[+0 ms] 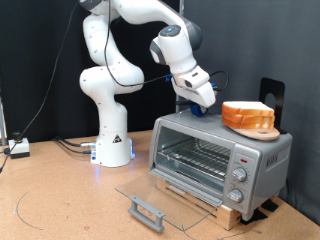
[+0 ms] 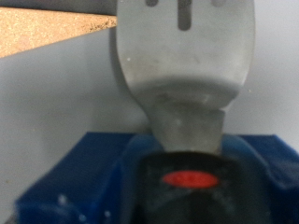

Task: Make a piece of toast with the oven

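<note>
"Well, which step was in hand there?"

"The grasp of the spatula, by my reading. The boxy silver toaster oven stood on the brown wooden surface with its glass door folded down flat and its wire rack bare. So the opening looked done and the loading not yet."

"And the end effector?"

"The end effector hung just above the oven's roof, on the exterior view's left of the slices and apart from them. It was closed on the spatula's handle. The wrist view showed the spatula's grey slotted blade and its dark handle between the blue fingers."

"Where was the bread?"

"The stack of squarish bread slices, orange-brown at the crust, lay on a round tan wooden dish on top of the oven, toward the exterior view's right. I judged that any grasp would call for fingers set across a slice's thin sides and a light squeeze, since bread would likely crush"
</note>
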Controlling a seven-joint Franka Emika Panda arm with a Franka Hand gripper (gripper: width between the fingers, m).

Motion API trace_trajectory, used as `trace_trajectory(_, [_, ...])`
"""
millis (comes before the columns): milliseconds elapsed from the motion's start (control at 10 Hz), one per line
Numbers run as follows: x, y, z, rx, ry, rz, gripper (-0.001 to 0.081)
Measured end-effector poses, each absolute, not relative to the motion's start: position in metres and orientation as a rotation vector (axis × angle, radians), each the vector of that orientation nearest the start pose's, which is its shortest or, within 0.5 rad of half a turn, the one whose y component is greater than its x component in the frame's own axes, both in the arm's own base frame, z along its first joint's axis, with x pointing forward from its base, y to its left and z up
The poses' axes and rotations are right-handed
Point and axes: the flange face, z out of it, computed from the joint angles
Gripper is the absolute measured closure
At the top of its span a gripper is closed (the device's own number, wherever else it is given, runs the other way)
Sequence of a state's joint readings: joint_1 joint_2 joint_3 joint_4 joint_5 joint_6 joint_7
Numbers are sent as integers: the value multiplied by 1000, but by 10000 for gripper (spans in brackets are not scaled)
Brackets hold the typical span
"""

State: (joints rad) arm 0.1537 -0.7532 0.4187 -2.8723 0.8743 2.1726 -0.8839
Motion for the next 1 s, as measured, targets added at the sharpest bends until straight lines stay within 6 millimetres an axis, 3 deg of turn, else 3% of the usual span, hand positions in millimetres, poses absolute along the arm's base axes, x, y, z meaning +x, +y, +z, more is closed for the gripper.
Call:
trace_trajectory(300, [266,182,380,-2452,-1142,-249,406])
trace_trajectory(800, [253,162,433,-2313,-1141,-356,411])
trace_trajectory(1000, [259,161,436,-2350,-1118,-400,411])
